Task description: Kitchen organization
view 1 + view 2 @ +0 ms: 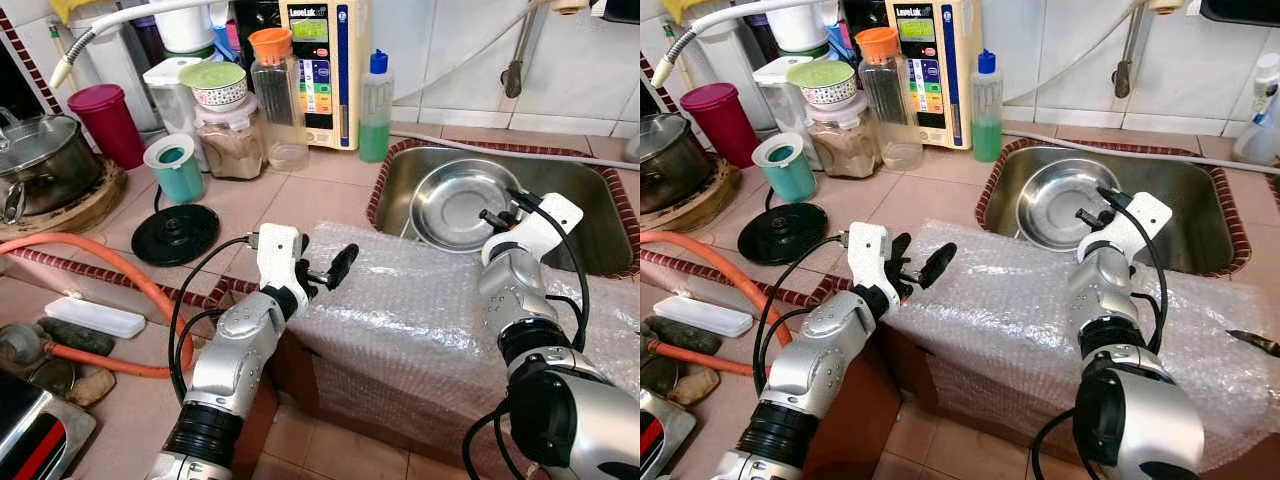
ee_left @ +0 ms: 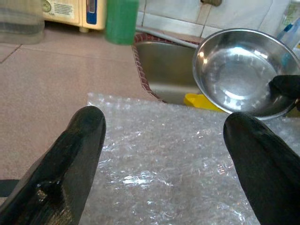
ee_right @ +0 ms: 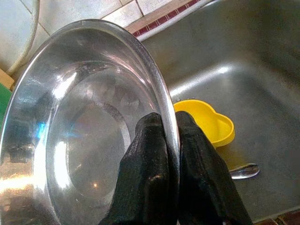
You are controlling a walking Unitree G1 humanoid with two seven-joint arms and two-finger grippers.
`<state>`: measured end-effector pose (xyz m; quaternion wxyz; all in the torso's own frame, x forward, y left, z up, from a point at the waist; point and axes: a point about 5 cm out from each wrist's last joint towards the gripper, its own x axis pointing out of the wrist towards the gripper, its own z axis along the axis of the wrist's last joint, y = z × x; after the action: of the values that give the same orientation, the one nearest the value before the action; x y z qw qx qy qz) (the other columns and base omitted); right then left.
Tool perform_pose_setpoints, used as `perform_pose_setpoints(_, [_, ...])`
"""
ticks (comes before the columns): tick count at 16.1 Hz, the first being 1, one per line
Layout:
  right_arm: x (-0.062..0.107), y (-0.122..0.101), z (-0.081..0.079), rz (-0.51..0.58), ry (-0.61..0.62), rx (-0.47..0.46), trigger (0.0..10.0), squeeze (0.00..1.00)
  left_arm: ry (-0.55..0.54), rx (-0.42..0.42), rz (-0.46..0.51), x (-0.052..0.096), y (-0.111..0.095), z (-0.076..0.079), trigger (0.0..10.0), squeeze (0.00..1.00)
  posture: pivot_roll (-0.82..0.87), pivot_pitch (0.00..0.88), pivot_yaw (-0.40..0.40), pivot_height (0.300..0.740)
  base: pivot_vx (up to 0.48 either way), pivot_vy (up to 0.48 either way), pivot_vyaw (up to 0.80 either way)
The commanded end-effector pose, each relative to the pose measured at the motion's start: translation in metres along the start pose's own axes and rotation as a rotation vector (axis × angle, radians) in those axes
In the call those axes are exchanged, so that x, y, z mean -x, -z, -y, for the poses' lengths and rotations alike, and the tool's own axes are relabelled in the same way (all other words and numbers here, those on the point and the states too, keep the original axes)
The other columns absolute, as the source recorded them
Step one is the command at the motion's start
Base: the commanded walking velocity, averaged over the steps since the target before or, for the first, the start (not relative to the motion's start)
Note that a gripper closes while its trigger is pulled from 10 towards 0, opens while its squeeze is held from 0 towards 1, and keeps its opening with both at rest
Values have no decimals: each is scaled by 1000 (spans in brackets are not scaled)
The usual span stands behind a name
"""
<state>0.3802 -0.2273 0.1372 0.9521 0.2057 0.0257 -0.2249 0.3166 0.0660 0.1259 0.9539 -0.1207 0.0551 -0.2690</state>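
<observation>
Pinching the rim of the steel bowl (image 3: 89,126) between closed fingers, the right gripper (image 1: 497,213) held it tilted over the sink (image 1: 590,215), probably so any water would drain before it went elsewhere. Below it lay a yellow heart-shaped dish (image 3: 208,123) and a spoon (image 3: 243,171) (both on the sink floor, apart from the bowl). Hovering with fingers spread wide and nothing between them, the left gripper (image 1: 325,272) sat above the near edge of a sheet of bubble wrap laid over the counter in front of the sink. Bare tile lay to the left on the counter (image 1: 300,205), short of the black kettle base (image 1: 176,234) and teal cup (image 1: 176,166); jars and a green dish-soap bottle (image 1: 374,107) crowded the back wall.
</observation>
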Motion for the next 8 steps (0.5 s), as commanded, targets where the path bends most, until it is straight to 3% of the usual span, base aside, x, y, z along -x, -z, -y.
perform_pose_setpoints(1, [-4,-12,12,48,45,53,2588,0,-16,-19,49,-2,-12,-2,10000,0,32,0,122,740,0,0,0])
perform_pose_setpoints(2, [-4,-16,10,76,36,104,3333,0,-23,-33,69,-2,-16,-2,10000,0,32,0,122,740,0,0,0])
perform_pose_setpoints(3, [-5,-22,7,124,10,212,8902,0,-40,-61,124,-4,-26,-4,10000,0,34,0,115,740,0,0,0])
perform_pose_setpoints(4, [-5,-22,7,132,2,251,10000,0,-44,-66,139,-4,-29,-5,10000,0,34,0,113,740,0,0,0])
perform_pose_setpoints(6, [-6,-22,16,124,11,328,10000,0,-57,-84,154,-8,-32,-10,10000,0,26,0,103,740,0,0,0])
perform_pose_setpoints(8, [-8,-27,17,123,1,303,10000,0,-50,-69,170,-13,-37,-9,10000,0,17,0,101,740,279,0,0])
